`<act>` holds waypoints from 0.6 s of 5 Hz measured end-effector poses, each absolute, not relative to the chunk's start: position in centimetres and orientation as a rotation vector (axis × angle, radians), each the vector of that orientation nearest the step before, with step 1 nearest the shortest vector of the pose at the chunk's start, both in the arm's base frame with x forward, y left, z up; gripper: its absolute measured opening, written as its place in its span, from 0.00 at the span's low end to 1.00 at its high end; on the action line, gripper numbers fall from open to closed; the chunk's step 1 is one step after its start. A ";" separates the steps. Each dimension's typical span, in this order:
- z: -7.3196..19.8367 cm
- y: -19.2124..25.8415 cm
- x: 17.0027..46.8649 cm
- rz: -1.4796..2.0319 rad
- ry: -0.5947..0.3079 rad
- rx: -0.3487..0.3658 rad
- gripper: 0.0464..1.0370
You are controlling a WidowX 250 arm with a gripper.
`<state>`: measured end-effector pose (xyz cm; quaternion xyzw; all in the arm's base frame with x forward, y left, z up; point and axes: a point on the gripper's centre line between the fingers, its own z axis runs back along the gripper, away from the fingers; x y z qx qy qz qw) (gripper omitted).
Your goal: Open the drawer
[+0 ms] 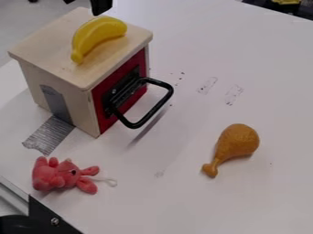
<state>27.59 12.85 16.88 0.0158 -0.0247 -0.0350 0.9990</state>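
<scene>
The black gripper shows partly at the top edge, above and behind the wooden box, apart from the handle. The light wooden box stands at the upper left. Its red drawer front faces right and looks flush with the box walls. A black looped handle sticks out from that front over the table, and nothing touches it.
On the box top lies a yellow banana. A pink plush toy is at the lower left and a brown drumstick at the right. Silver tape runs from the box to the white table. Black hardware fills the bottom left corner.
</scene>
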 end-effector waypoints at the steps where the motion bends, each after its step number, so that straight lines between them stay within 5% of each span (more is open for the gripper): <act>1: 16.0 12.7 27.4 -0.070 -0.022 0.018 0.96; 3: 14.8 6.8 28.7 -0.212 0.011 0.012 0.96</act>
